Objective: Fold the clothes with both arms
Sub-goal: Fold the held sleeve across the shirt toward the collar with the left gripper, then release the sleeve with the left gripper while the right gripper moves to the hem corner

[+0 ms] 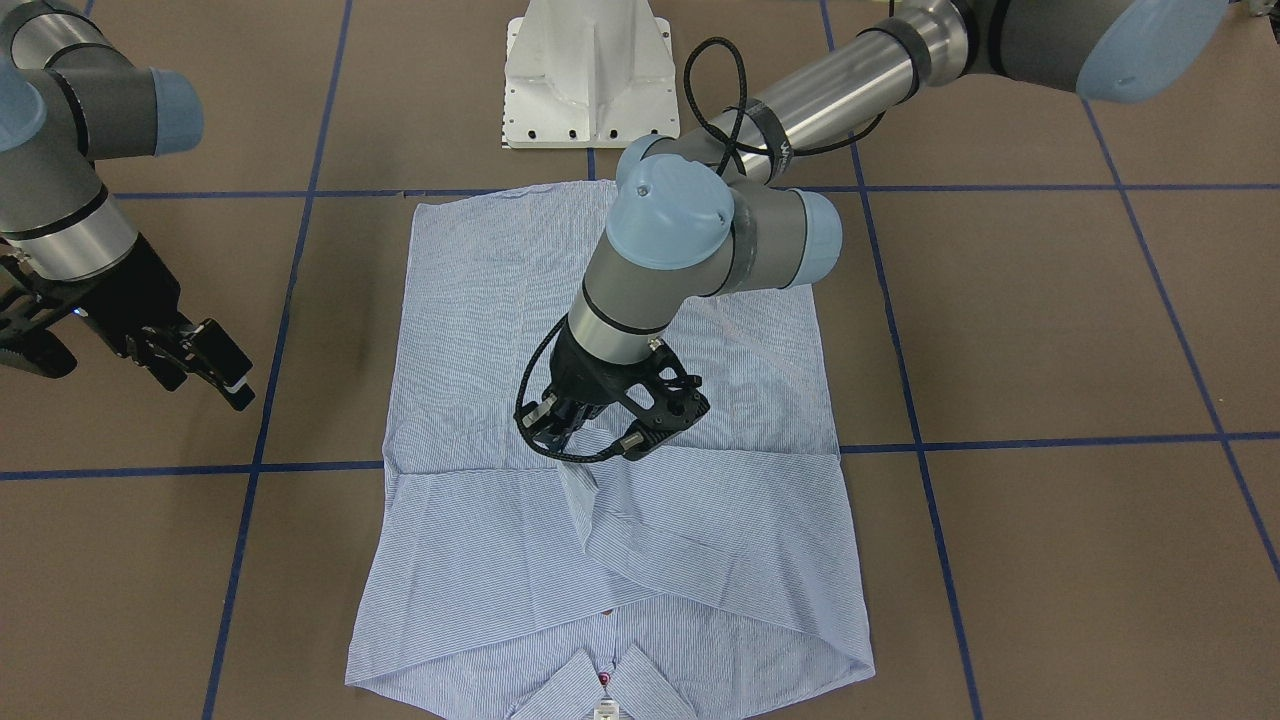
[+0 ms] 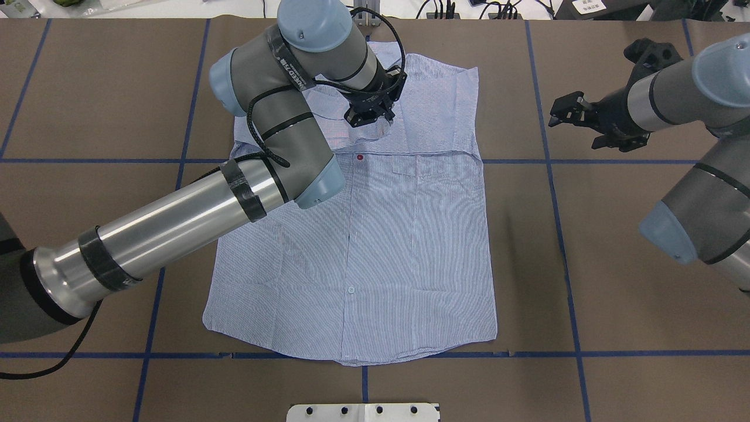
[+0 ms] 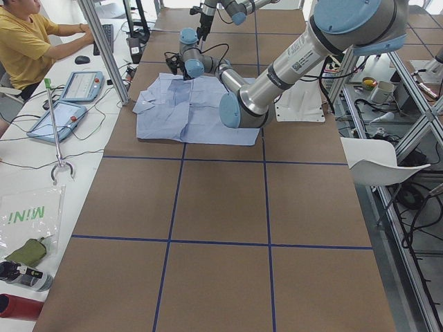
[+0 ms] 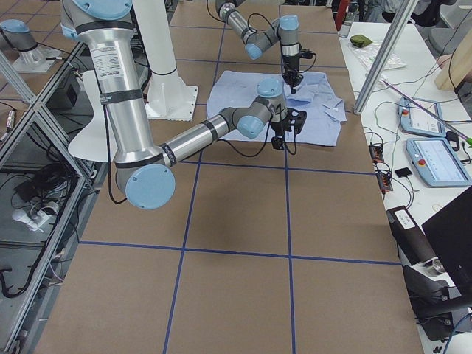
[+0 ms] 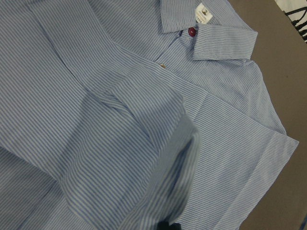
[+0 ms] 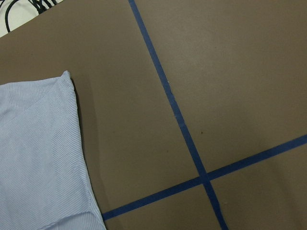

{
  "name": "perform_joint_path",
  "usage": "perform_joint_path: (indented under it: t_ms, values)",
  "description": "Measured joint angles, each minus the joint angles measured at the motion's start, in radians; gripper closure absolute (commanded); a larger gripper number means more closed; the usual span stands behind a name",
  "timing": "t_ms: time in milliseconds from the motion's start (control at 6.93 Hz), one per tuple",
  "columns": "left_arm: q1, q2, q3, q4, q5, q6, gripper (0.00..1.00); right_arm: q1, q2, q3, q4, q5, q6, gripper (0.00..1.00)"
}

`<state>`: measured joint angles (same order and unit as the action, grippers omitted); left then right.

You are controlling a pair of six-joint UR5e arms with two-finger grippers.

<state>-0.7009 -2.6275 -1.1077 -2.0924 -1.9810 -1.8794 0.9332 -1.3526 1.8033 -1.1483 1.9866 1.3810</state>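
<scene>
Brown bench [image 1: 1050, 330], gridded with blue tape lines [image 1: 1050, 440], carries the white pedestal base [image 1: 590, 75]. I take that base as the reference for every position below.

1. Left pincer [image 1: 585, 440]: it points down over the shirt [image 1: 700, 560], out from the base and past the garment's middle. I read its jaws as closed on a folded-over sleeve [image 5: 144, 158]. The cloth rises in a small peak to the fingertips, and the wrist view shows the cuff end lifted off the layer beneath.

2. Left arm [image 2: 176, 223]: it reaches out from the base side, slanting across the shirt's body.

3. Right pincer [image 2: 577, 126]: its jaws are spread and grip nothing. It hangs over bare bench to the robot's right of the base, well apart from the shirt's edge. Its wrist camera shows only one corner of the shirt and a crossing of tape.

4. Shirt: it lies flat, front up, straight out from the base. The hem is near the base and the collar [image 1: 600, 685] is at the far end. Sleeve cloth is folded in across the chest. A red button [image 2: 359, 157] and the chest pocket [image 2: 419, 165] show just on the base side of that fold.

5. Past the collar end, farther from the base, a white side bench [image 3: 41, 173] holds two tablets [image 3: 79, 86]. A person [image 3: 24, 41] in a yellow top sits there.
</scene>
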Motion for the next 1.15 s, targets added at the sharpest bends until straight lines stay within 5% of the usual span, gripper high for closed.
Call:
perform_joint_path:
  t_ms: [433, 721, 1154]
  values:
    - [0.039, -0.041, 0.032, -0.028, 0.038, -0.038, 1.0, 0.008, -0.054, 0.019, 0.004, 0.003, -0.041, 0.0]
    - [0.061, -0.061, 0.061, -0.057, 0.059, -0.057, 0.66, 0.009, -0.083, 0.045, 0.004, 0.006, -0.046, 0.0]
    - [0.075, -0.069, 0.083, -0.086, 0.083, -0.063, 0.45, 0.01, -0.102, 0.055, 0.004, 0.006, -0.046, 0.0]
